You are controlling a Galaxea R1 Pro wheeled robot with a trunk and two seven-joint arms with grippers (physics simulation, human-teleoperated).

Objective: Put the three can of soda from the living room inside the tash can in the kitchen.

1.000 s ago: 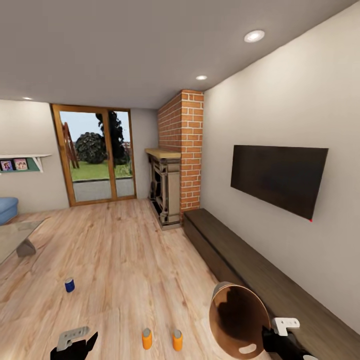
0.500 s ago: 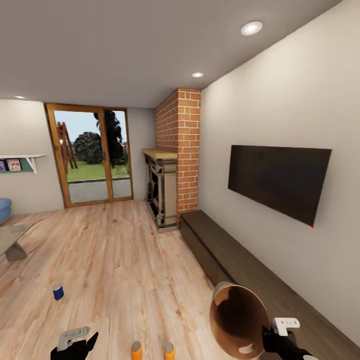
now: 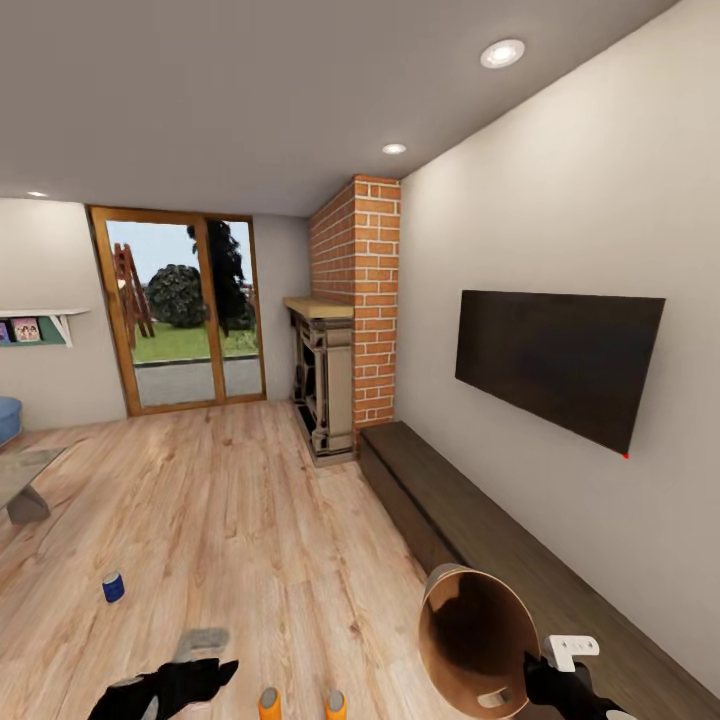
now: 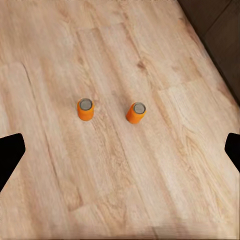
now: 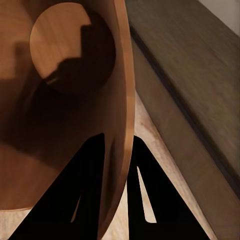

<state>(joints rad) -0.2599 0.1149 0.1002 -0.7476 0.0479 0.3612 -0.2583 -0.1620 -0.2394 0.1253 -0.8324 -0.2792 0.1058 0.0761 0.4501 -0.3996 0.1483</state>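
Right gripper [image 5: 116, 150] is pinched onto the wall of the tash can [image 3: 478, 635] – one finger inside the rim, one outside, pressed tight against the thin metal. The bin is held up off the floor and tipped on its side, so its copper-brown mouth faces the head camera, low at the right.

Left gripper [image 4: 120, 150] is spread wide with nothing in it; the wrist view has its two dark fingertips out at opposite edges of the picture, looking down at the two orange cans [image 4: 86, 109] [image 4: 136, 112]. Both stand upright on the wood floor [image 3: 250, 500], a little apart from each other, not touching the gripper.

The blue can [image 3: 113, 587] stands by itself further out to the left – well apart from the orange pair.

Room to move: lots of bare planks ahead, toward the glass door [image 3: 180, 310]. The right side is hemmed in by the long dark bench [image 3: 480, 540] along the TV [image 3: 555, 365] wall and the brick fireplace [image 3: 345, 330]. A coffee table [image 3: 25, 480] corner pokes in at far left.
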